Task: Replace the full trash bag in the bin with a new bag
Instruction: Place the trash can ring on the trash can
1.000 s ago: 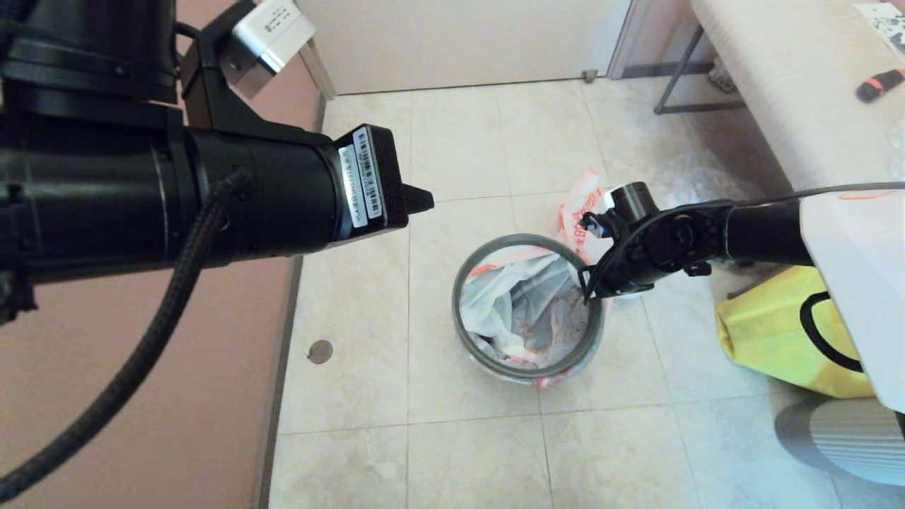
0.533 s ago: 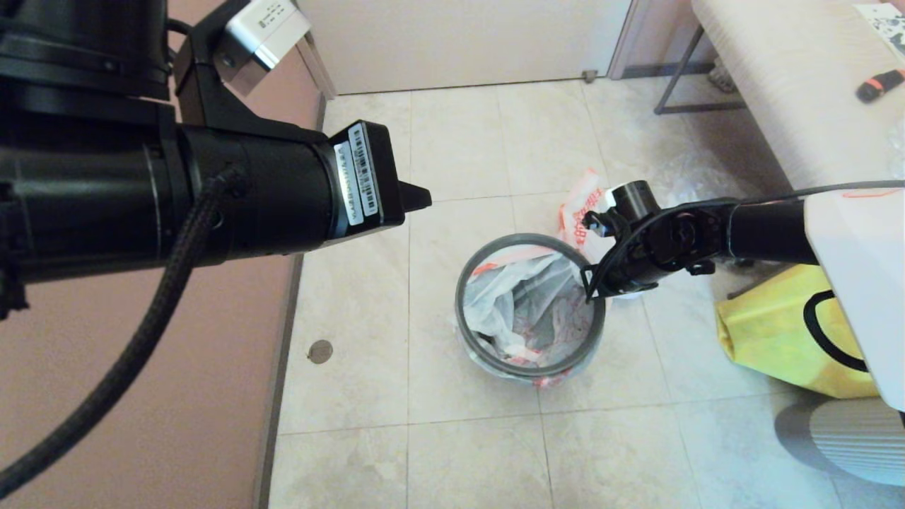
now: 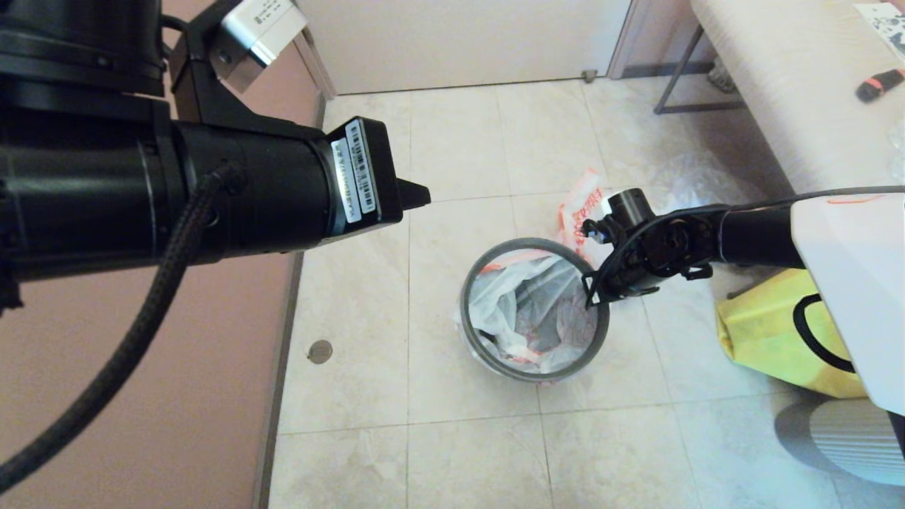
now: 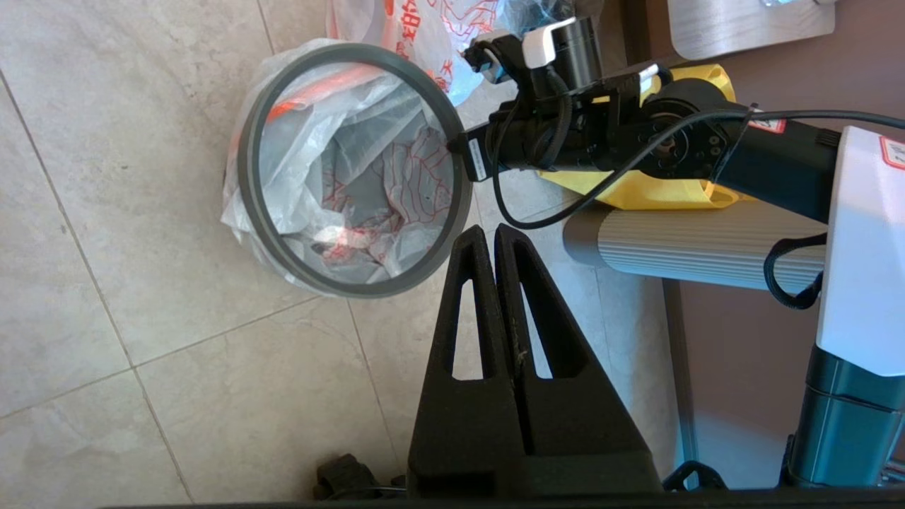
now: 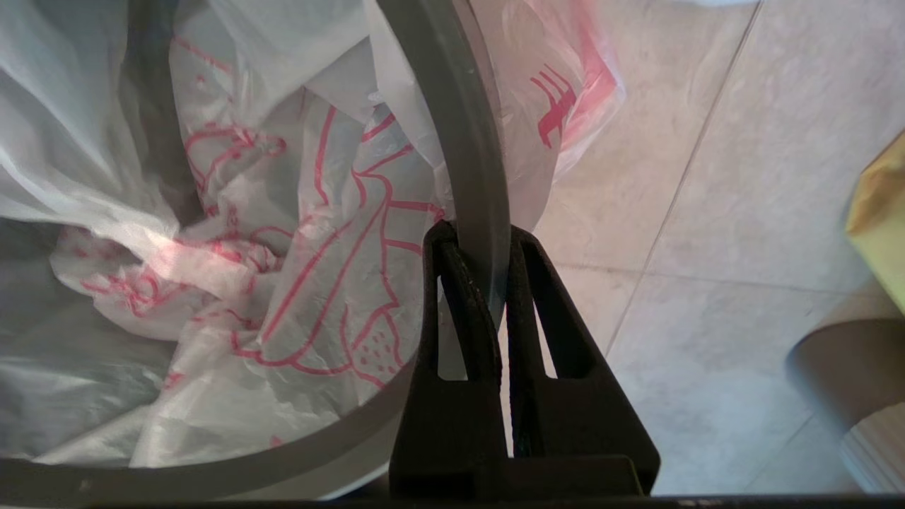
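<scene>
The bin (image 3: 472,332) stands on the tiled floor, its wall wrapped by the new bag (image 3: 520,311), a limp white bag with red print lining the inside and spilling over the rim. The dark-grey hoop (image 3: 523,244) lies on the rim over the bag. My right gripper (image 3: 592,293) is shut on the hoop's right side; in the right wrist view its fingers (image 5: 481,240) pinch the hoop (image 5: 466,127). The full trash bag (image 3: 576,205) lies just behind the bin, partly hidden by my right wrist. My left gripper (image 3: 417,194) hangs high, shut on nothing (image 4: 488,233).
A yellow fabric tote (image 3: 771,332) lies right of the bin, below my right arm. A clear crinkled bag (image 3: 696,180) sits behind it beside a bench (image 3: 792,92). A pink wall (image 3: 212,396) runs along the left. A grey ribbed base (image 3: 841,438) sits front right.
My right gripper has gone a little lower and to the right with the hoop, which now sits lower on the rim. The left arm has hardly moved.
</scene>
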Motion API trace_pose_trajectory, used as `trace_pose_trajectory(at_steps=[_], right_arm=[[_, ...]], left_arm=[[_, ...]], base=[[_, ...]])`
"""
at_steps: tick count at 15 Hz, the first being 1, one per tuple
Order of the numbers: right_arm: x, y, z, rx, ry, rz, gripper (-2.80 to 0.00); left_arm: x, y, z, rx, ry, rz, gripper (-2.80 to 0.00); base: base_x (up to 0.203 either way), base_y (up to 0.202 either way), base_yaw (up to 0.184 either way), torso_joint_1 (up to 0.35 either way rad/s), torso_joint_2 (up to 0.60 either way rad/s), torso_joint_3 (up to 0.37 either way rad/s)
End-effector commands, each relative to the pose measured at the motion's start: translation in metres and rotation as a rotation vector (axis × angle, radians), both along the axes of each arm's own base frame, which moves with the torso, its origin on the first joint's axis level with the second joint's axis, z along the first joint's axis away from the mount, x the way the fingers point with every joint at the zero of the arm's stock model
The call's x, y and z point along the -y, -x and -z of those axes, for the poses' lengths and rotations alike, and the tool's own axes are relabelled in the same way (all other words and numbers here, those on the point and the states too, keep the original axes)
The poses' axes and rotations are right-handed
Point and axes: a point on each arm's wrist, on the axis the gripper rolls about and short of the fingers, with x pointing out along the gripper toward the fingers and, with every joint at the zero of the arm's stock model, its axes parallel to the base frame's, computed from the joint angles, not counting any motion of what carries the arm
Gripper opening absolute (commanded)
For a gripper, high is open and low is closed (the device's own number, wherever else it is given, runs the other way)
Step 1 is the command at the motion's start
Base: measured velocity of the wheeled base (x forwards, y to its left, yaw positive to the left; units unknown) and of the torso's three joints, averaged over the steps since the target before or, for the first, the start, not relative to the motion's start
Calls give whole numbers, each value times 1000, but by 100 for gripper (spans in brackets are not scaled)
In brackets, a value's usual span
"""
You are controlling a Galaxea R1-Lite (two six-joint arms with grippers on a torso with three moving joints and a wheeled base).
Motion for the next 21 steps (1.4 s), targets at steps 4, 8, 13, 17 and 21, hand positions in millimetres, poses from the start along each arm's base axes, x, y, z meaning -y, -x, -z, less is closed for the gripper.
trace_pose_trajectory(at_steps=[4, 8, 13, 17, 21], right_arm=[[-5, 4, -4, 8, 11, -18, -280], [-9, -5, 19, -22, 32, -17, -280], [-12, -8, 25, -13, 33, -25, -280], [-16, -5, 20, -2, 46, -23, -280], [-20, -3, 18, 3, 49, -35, 0]], left_arm=[[-1, 1, -1, 0, 4, -2, -280], [0, -1, 0, -3, 0, -5, -280], [1, -1, -4, 3, 19, -7, -280], [0, 0, -5, 5, 22, -7, -280], [-1, 1, -7, 8, 27, -8, -280]], base=[[0, 0, 0, 0, 0, 0], [0, 0, 0, 0, 0, 0], [0, 0, 0, 0, 0, 0], [0, 0, 0, 0, 0, 0], [0, 0, 0, 0, 0, 0]])
